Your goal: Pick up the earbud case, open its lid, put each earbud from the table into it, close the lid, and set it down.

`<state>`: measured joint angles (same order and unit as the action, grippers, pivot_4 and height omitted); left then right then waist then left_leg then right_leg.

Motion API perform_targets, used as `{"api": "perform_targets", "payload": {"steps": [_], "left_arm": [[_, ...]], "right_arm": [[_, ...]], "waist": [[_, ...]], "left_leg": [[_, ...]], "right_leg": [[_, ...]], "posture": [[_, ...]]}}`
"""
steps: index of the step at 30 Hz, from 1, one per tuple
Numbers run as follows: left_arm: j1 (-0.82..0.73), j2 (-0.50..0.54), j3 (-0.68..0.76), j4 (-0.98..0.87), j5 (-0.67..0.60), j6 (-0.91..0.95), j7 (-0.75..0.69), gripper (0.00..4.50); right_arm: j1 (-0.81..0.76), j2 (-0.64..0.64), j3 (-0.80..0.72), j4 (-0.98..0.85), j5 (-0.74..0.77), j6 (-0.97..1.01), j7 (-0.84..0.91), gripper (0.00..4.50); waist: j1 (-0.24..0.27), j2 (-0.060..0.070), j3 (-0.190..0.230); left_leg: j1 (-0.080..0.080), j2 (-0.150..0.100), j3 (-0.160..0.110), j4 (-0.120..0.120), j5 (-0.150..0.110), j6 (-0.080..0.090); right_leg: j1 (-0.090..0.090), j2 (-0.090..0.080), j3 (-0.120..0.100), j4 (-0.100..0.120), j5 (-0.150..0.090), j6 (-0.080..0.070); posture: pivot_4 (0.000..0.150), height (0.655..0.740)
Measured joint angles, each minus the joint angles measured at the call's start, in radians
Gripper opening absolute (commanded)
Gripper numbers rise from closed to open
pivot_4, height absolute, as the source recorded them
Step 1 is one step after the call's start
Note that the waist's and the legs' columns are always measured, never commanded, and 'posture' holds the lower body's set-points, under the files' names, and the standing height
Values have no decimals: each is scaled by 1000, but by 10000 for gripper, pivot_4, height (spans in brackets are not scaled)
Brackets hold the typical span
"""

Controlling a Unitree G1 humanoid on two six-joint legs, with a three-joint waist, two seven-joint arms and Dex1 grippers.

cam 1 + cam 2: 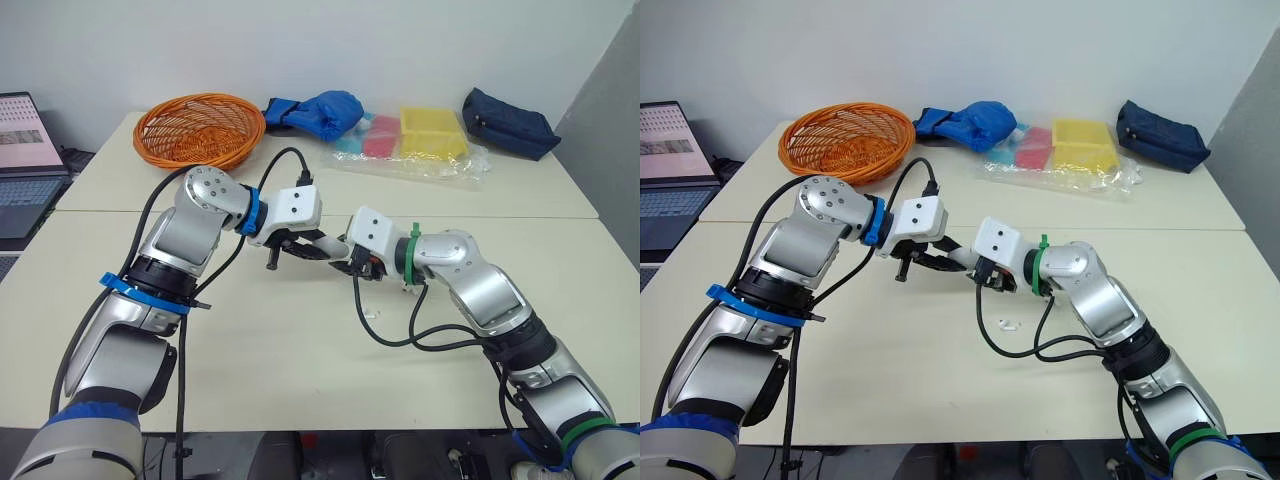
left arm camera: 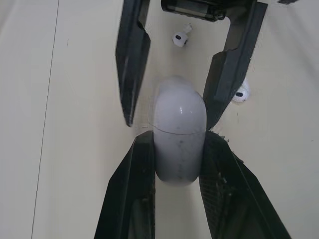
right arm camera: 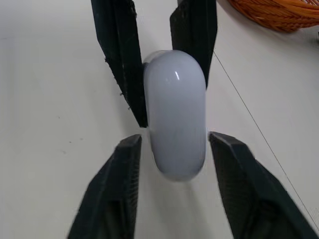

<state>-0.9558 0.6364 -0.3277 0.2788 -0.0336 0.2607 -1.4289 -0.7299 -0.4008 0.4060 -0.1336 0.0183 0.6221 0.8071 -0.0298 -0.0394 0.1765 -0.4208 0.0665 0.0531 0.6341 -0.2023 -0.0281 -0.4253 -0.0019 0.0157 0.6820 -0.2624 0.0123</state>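
The white earbud case (image 2: 179,144) is held above the tabletop with my left gripper (image 2: 178,134) shut on its lower half. My right gripper (image 3: 174,138) faces it from the other side. Its fingers (image 3: 115,189) are open and straddle the case's rounded lid end (image 3: 174,99), with small gaps on both sides. The lid is closed, and its seam shows in the left wrist view. Two white earbuds (image 2: 180,38) (image 2: 241,93) lie on the table beneath the grippers. One earbud (image 1: 1008,324) shows in the right eye view. Both grippers meet at mid-table (image 1: 335,255).
An orange wicker basket (image 1: 200,128) stands at the back left, with a blue cloth bundle (image 1: 315,112) beside it. A plastic bag with pink and yellow boxes (image 1: 420,140) and a navy pouch (image 1: 510,122) lie at the back right. A laptop (image 1: 25,160) sits off the table's left.
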Motion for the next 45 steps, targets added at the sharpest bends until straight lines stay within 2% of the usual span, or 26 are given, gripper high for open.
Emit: {"api": "perform_targets", "payload": {"steps": [3, 4, 9, 12, 16, 28, 38, 45], "left_arm": [[30, -4, 37, 3, -59, 95, -2, 8048], [51, -9, 62, 3, -96, 145, -2, 8048], [185, -41, 197, -47, -293, 356, 14, 8048], [267, -39, 216, -116, -320, 370, 46, 8048], [286, -53, 218, -184, -360, 425, 107, 8048], [286, -47, 218, -238, -404, 468, 174, 8048], [286, -38, 214, -246, -425, 471, 174, 8048], [288, -40, 214, -243, -426, 450, 179, 8048]], "right_arm": [[23, -21, -44, -57, 58, 44, 28, 42229], [32, -32, -67, -81, 86, 61, 41, 44470], [47, -72, -188, -160, 200, 97, 83, 44470], [67, -86, -198, -190, 231, 65, 97, 44470], [71, -84, -196, -194, 252, 85, 87, 44470], [31, -74, -181, -132, 245, 108, 40, 44470], [0, -73, -191, -88, 224, 94, -22, 44470], [-29, -105, -239, -83, 284, 146, 0, 44470]], "waist": [[0, 0, 0], [0, 0, 0], [-1, 0, 0], [0, 0, 0], [1, 0, 0], [1, 0, 0], [1, 0, 0], [1, 0, 0]], "left_leg": [[0, 0, 0, 0, 0, 0], [0, 0, 0, 0, 0, 0], [0, 0, -2, 2, 0, 0], [2, 0, -3, 2, 0, 0], [1, 0, -4, 6, 0, 0], [1, 0, -3, 9, 0, 0], [0, 0, -3, 9, 0, 0], [-1, 0, -2, 9, 0, 0]], "right_leg": [[0, 0, 0, 0, 0, 0], [0, 0, 0, 0, 0, 0], [1, 0, -1, 1, 0, 0], [3, 0, -1, 0, 0, 0], [5, 0, -1, 1, 0, 1], [5, 0, 0, 1, 2, 3], [4, -1, 0, 0, 2, 3], [4, -1, 0, -1, 2, 3]], "posture": [[1500, 7400], [1500, 7400], [1500, 7400], [1500, 7400], [1500, 7400], [1500, 7400], [1500, 7400], [1500, 7400]]}}
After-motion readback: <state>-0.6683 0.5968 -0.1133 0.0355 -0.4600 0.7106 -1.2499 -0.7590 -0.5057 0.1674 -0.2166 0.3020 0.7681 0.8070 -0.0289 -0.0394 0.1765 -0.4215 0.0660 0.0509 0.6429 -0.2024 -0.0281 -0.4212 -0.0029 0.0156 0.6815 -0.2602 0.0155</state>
